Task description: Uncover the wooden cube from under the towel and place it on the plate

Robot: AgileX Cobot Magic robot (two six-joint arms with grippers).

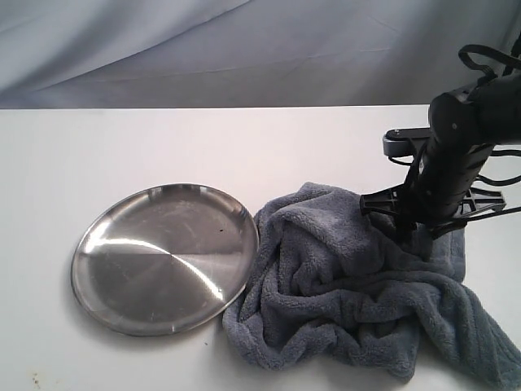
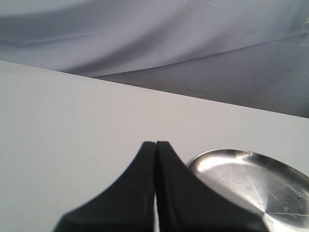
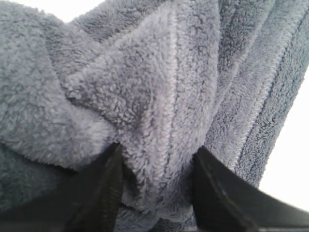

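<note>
The blue-grey towel (image 1: 326, 281) lies crumpled on the white table, its left edge touching the plate (image 1: 163, 257). The wooden cube is hidden; no part of it shows in any view. My right gripper (image 1: 411, 235) is down at the towel's far right part. In the right wrist view a thick hemmed fold of towel (image 3: 145, 96) fills the gap of this gripper (image 3: 157, 152), and both black fingers (image 3: 108, 179) press against it. My left gripper (image 2: 155, 143) is shut on nothing, hovering above bare table beside the plate (image 2: 256, 181). It does not show in the exterior view.
The white table (image 1: 122, 147) runs back to a grey cloth backdrop (image 1: 244, 49). The right arm's black links and cables (image 1: 464, 138) stand over the towel's far right corner. The towel's tail (image 1: 488, 342) trails toward the front right corner.
</note>
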